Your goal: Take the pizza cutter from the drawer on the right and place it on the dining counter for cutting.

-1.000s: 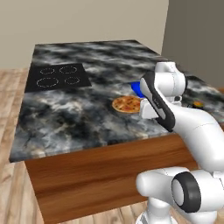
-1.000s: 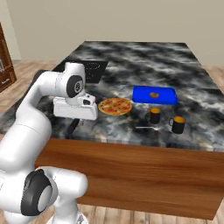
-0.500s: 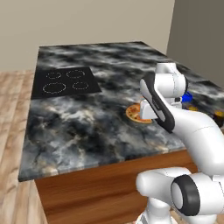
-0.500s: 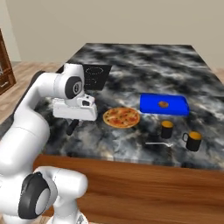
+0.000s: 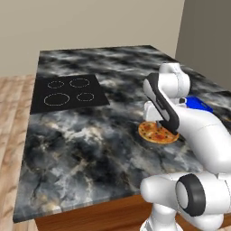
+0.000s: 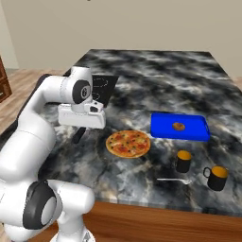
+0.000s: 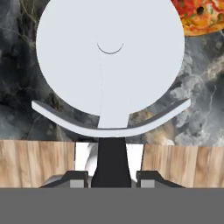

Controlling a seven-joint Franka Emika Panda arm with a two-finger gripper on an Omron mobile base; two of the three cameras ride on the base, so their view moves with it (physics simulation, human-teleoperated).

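The cutter (image 7: 109, 57) is out of the drawer, its handle clamped between the gripper (image 7: 112, 177) fingers above the counter (image 6: 156, 80) near the pizza (image 6: 128, 143); setting it down remains.

Flat, even rendered light fills both base views, bright with no visible lamp and no glare, and the marbled surface (image 6: 156, 75) stays matte with only faint, soft shadows under the pizza (image 6: 128, 143) and the mugs. Edges are crisp and straight with no lens distortion, though textures look coarse and slightly blocky. In the hand view the pizza cutter (image 7: 110, 65) is a nearly shadeless pale disc, sharp-edged.
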